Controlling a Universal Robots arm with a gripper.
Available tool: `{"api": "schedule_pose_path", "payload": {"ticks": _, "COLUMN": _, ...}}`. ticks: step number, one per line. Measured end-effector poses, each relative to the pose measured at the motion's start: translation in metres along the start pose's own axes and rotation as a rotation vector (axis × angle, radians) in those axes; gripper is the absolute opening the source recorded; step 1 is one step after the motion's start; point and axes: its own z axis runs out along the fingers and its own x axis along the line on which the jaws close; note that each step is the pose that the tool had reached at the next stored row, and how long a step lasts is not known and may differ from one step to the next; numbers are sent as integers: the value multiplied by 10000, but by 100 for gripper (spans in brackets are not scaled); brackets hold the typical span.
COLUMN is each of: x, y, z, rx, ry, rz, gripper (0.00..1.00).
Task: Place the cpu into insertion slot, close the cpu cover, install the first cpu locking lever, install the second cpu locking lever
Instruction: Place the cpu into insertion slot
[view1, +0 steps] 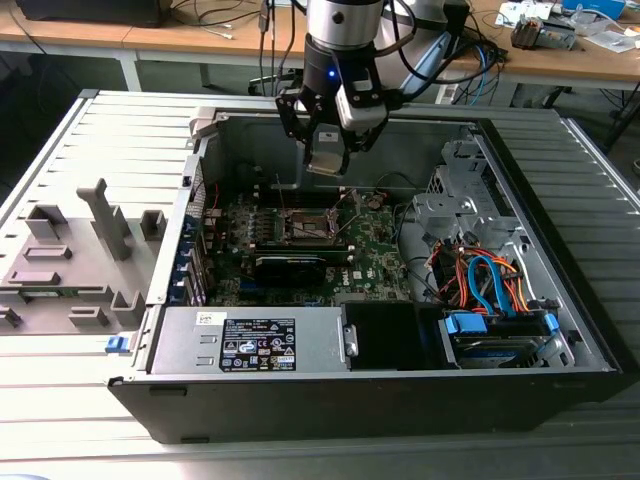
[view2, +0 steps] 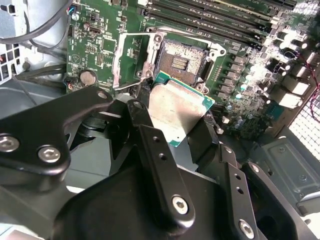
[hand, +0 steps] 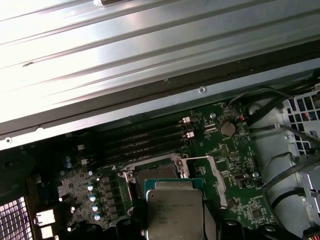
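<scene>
Gripper (view1: 327, 158): clamped on the cpu (view2: 175, 107), holding it by two opposite edges.
Cpu: held above the slot (view2: 181, 61), not touching it.
Slot: just beneath the gripper, bare; the cover (view2: 117, 62) stands open beside it.
Handling: likely light, thin and stiff; the contacts look fragile, so grip the edges only.

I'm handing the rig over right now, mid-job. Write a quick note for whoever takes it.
The tool is shut on the cpu, holding it above the board close to the insertion slot.
The insertion slot is empty, with its contacts exposed.
The cpu cover is swung open beside the slot.
Done: the cpu is in the grasp.
Left: seating it, closing the cover, both locking steps.
</scene>
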Motion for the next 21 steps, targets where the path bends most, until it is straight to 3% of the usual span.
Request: {"api": "schedule_pose_path", "payload": {"ticks": 21, "x": 0, "y": -1, "z": 13, "rx": 99, "ry": -66, "rz": 1193, "gripper": 55}}
